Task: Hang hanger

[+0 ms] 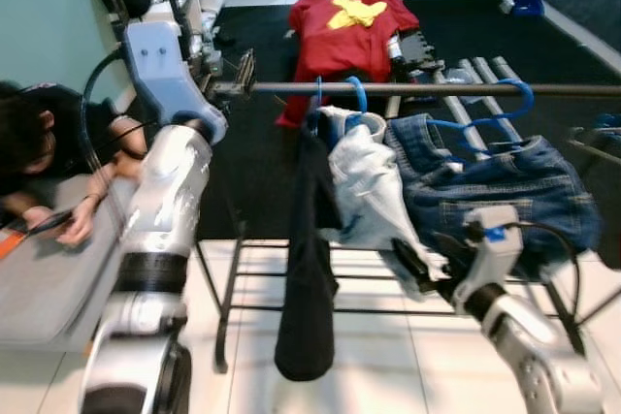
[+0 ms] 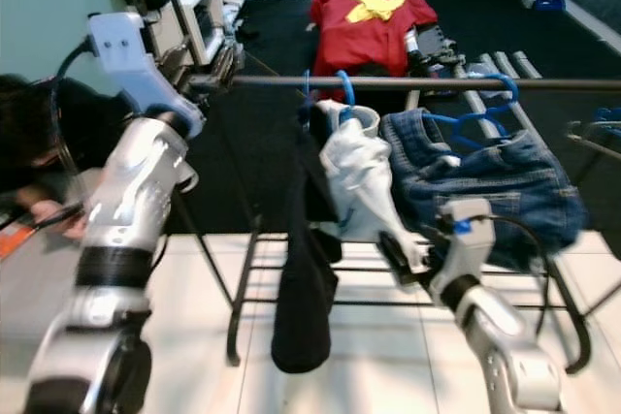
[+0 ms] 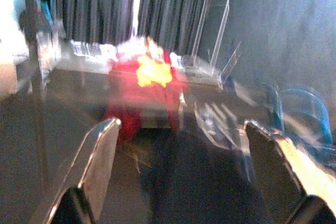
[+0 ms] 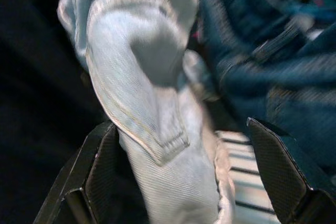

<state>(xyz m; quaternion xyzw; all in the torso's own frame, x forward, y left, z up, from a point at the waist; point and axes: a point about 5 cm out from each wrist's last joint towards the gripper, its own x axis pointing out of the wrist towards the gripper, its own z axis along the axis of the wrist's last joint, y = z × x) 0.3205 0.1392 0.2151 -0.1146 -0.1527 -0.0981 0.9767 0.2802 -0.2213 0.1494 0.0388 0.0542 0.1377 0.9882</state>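
My head views are evenly lit and slightly soft, with glare on the white floor tiles. My left wrist view is smeared by motion blur, its upper left corner blown out. My right wrist view is dim and blurred up close.

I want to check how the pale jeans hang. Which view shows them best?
The left eye view: the pale jeans show whole on a blue hanger on the rail. The right eye view matches; the right wrist view shows close fabric; the left wrist view is blurred.
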